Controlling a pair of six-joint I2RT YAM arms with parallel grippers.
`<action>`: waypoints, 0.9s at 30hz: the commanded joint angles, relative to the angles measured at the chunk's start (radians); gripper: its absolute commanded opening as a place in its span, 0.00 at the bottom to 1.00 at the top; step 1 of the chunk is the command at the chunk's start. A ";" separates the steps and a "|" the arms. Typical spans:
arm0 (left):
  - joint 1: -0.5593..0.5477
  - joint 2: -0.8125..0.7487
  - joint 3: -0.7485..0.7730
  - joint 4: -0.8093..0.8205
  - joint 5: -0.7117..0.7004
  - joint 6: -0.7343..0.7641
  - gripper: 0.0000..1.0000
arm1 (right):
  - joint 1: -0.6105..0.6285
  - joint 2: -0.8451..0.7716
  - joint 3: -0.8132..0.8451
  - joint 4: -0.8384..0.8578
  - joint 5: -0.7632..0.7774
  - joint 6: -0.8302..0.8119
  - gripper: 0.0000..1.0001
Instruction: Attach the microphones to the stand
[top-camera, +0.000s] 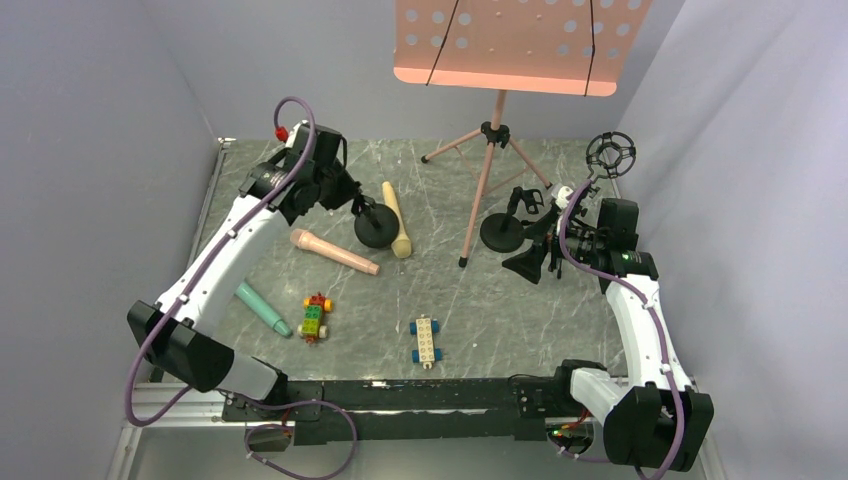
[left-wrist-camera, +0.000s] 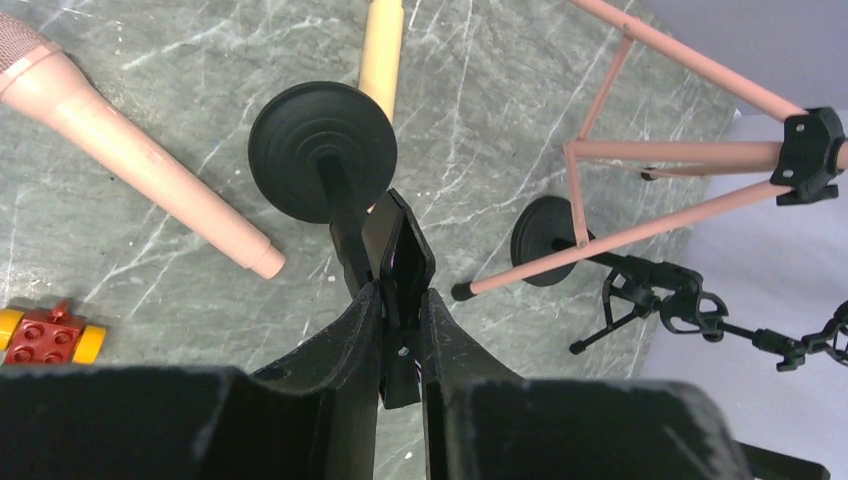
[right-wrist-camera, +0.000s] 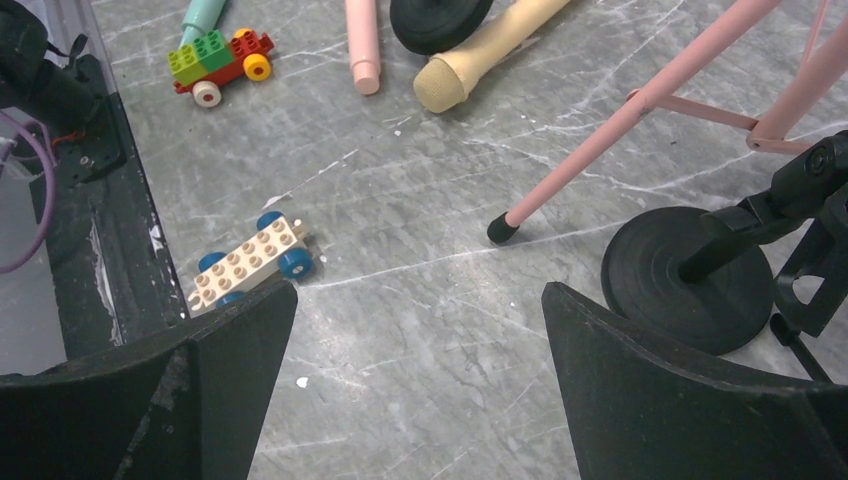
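Observation:
The pink microphone (top-camera: 335, 252) lies on the table left of a small black stand with a round base (top-camera: 373, 229). The pale yellow microphone (top-camera: 397, 220) lies against that base on its right. The teal microphone (top-camera: 262, 307) lies near the left arm. My left gripper (top-camera: 352, 201) is shut on the black clip (left-wrist-camera: 400, 262) at the top of this stand, above its base (left-wrist-camera: 322, 150). My right gripper (top-camera: 535, 258) is open and empty, beside a second black stand (top-camera: 502, 232), whose base also shows in the right wrist view (right-wrist-camera: 690, 275).
A pink music stand on a tripod (top-camera: 487, 175) rises at the back middle. A shock mount (top-camera: 610, 153) stands at the far right. A colourful brick car (top-camera: 316, 317) and a white and blue one (top-camera: 425, 341) lie near the front.

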 joint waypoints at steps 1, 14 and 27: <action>-0.032 -0.057 -0.004 0.083 0.021 -0.012 0.03 | 0.006 -0.006 -0.001 0.032 -0.024 -0.018 1.00; -0.087 -0.056 -0.008 0.086 0.016 -0.026 0.02 | 0.011 -0.010 -0.003 0.033 -0.023 -0.017 1.00; -0.158 -0.031 0.013 0.085 0.020 -0.037 0.02 | 0.016 -0.002 -0.004 0.041 -0.017 -0.015 1.00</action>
